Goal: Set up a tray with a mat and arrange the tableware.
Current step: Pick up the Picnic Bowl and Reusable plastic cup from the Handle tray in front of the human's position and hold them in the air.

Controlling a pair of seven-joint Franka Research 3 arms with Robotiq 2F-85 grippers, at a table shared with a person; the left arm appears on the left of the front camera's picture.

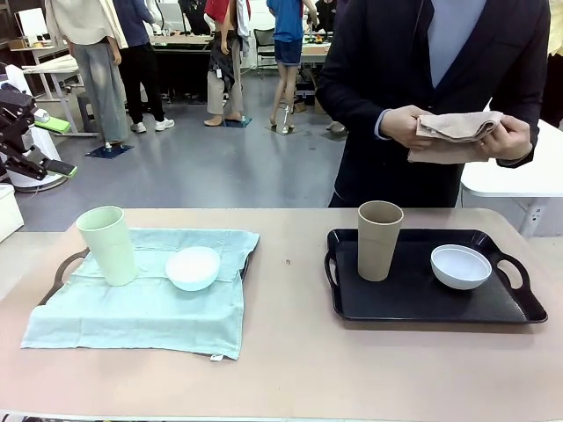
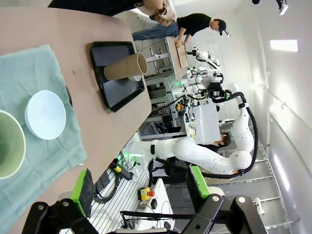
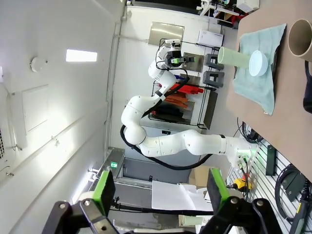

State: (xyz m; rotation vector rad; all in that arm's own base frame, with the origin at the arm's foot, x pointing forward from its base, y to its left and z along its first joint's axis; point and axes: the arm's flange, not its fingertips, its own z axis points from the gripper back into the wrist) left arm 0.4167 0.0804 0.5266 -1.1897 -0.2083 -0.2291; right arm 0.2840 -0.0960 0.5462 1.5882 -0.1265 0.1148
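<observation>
Left gripper [image 2: 141,187], right gripper [image 3: 161,190]: fingers apart, empty. Tan table [image 1: 290,352], left end: pale green cup [image 1: 107,244] and light blue bowl [image 1: 193,267] on teal mat [image 1: 149,308]; tray [image 1: 60,271] beneath hidden except handles. Right end: black tray [image 1: 422,299] carrying brown-tan cup [image 1: 379,239] and white bowl [image 1: 460,265]. Beyond far edge, grey floor: person [image 1: 387,70] holding folded cloth [image 1: 457,132].

Left gripper [image 2: 140,190] spread wide. Green cup [image 2: 7,144], blue bowl [image 2: 45,114] on mat [image 2: 39,63]; brown cup [image 2: 122,69] on tray [image 2: 106,51] nearby.
</observation>
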